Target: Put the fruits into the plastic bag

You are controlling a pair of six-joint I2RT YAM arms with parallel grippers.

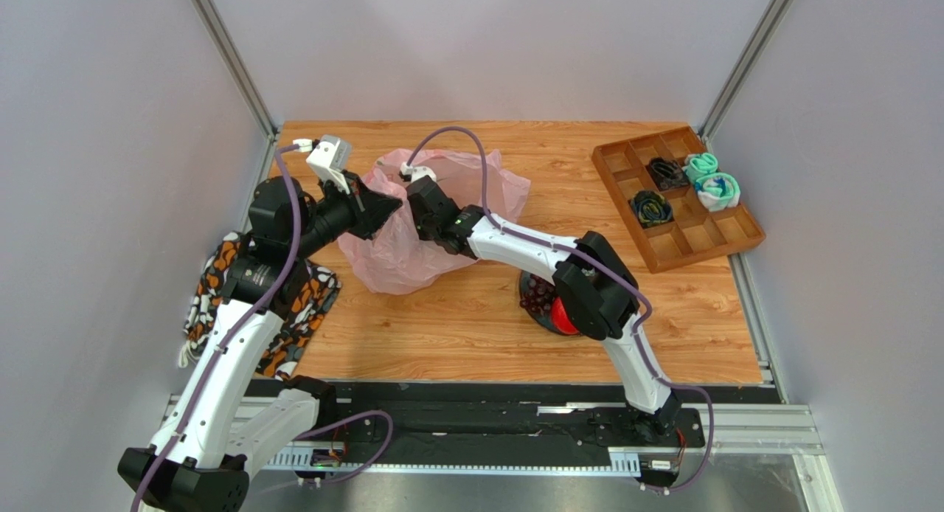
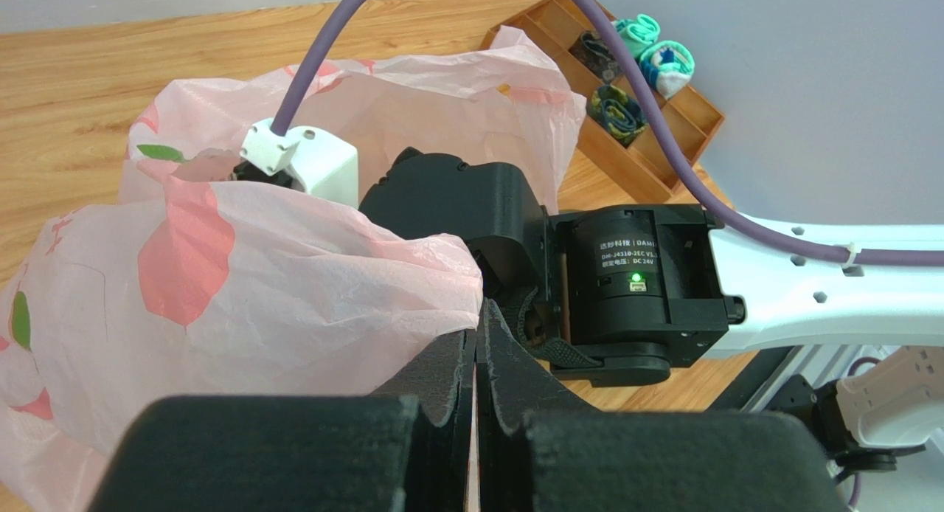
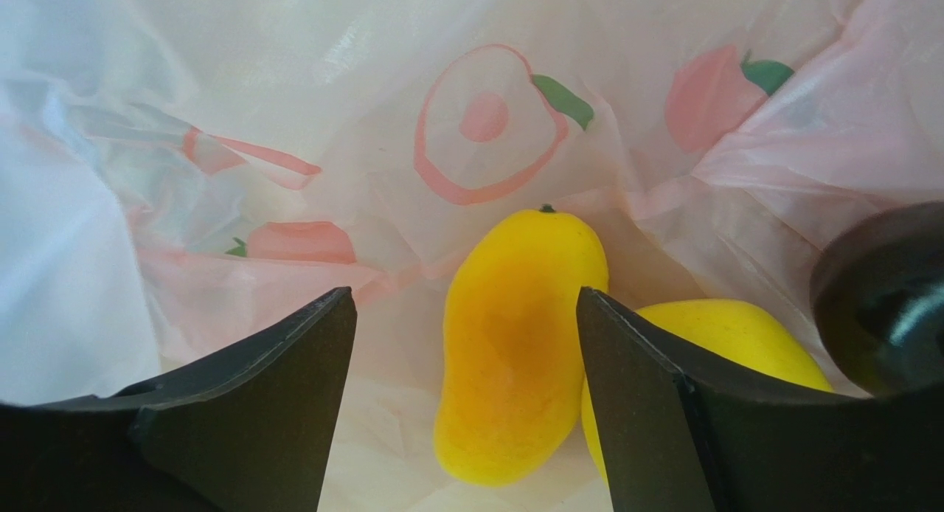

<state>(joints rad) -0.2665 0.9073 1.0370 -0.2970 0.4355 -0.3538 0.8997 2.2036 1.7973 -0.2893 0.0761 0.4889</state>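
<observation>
The pink plastic bag (image 1: 390, 260) stands mid-table, printed with peaches. My left gripper (image 1: 386, 211) is shut on its rim, and in the left wrist view the pink film (image 2: 255, 291) runs into the closed tips (image 2: 479, 335). My right gripper (image 3: 465, 313) is inside the bag, open and holding nothing. Below its fingers lie a long yellow fruit (image 3: 515, 346), a second yellow fruit (image 3: 731, 335) and a dark ball (image 3: 886, 302). A red apple (image 1: 563, 316) and dark grapes (image 1: 537, 296) sit on the table, partly hidden under the right arm's elbow.
A wooden compartment tray (image 1: 731, 233) with teal and black coiled bundles stands at the back right. An orange-black patterned cloth (image 1: 299, 313) lies at the left under my left arm. Grey walls close in the table on three sides.
</observation>
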